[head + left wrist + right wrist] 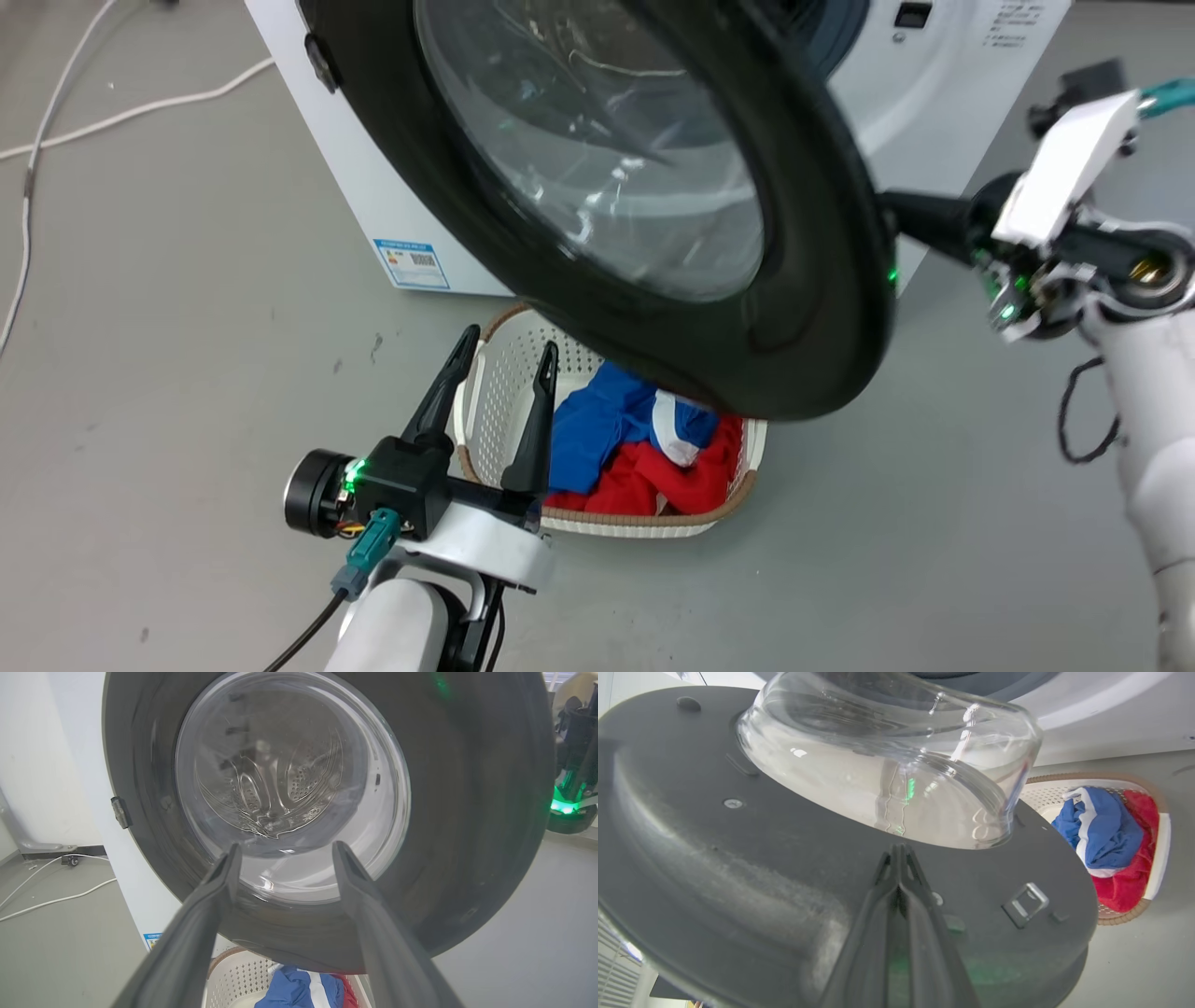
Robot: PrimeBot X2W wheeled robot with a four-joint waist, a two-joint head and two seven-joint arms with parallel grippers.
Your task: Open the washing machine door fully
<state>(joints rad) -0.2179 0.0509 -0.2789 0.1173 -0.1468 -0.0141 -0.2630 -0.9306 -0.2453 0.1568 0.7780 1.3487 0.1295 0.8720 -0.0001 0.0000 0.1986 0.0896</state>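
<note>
Bulging from the middle of the washing machine door, a glossy black disc with a broad smooth rim, is a clear glass bowl window. The door stands swung out from the white, boxy washing machine. The right gripper has its two dark fingers pressed together with nothing between them. They lie along the door's matt grey inner face, their tips just below the base of the glass bowl (whether they actually press on the plastic is hard to tell). A small square metal catch sits just to the right of those fingers. The left gripper is spread wide and holds nothing. The door's outer face is straight ahead of its fingertips and apart from them, and through the glass between them shows the perforated steel drum. Just beyond and below the left gripper's fingers sits a white perforated laundry basket with a brown woven rim, partly under the door's lower edge. It holds crumpled blue cloth lying on top of red cloth.
</note>
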